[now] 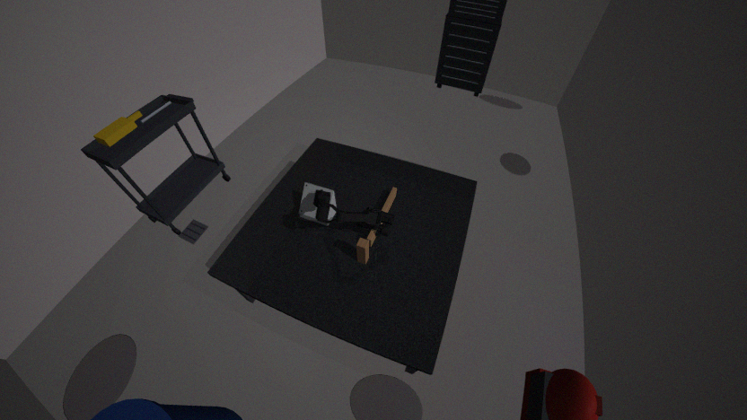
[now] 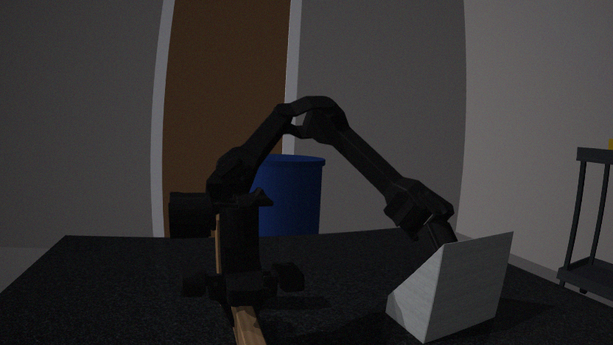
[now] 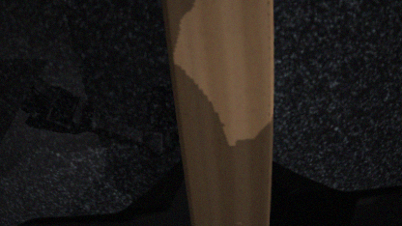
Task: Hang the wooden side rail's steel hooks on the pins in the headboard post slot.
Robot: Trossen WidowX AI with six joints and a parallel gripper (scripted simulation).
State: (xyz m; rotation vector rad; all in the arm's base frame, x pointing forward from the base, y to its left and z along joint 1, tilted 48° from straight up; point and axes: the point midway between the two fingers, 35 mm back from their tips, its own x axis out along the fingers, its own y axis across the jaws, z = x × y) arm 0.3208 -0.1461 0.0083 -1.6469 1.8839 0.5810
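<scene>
The wooden side rail (image 1: 390,199) (image 2: 248,322) (image 3: 232,97) runs through my gripper (image 1: 382,222) (image 2: 244,288) (image 3: 216,156), which is shut on it partway along its length. The headboard post (image 1: 363,250) stands upright on the table; only a thin strip of it (image 2: 217,246) shows behind the gripper in the exterior view. The rail's near end meets or overlaps the post in the top view; I cannot tell whether they touch. The hooks, the slot and the pins are hidden or too small to tell. Whether the rail's far end touches the table is unclear.
The arm's base sits by a pale wedge-shaped block (image 1: 309,205) (image 2: 465,287) on the dark table (image 1: 334,292) (image 2: 107,265). Off the table are a cart (image 1: 180,188) (image 2: 595,155) with a yellow object (image 1: 116,131), a blue bin (image 2: 293,197) and a dark cabinet (image 1: 469,52).
</scene>
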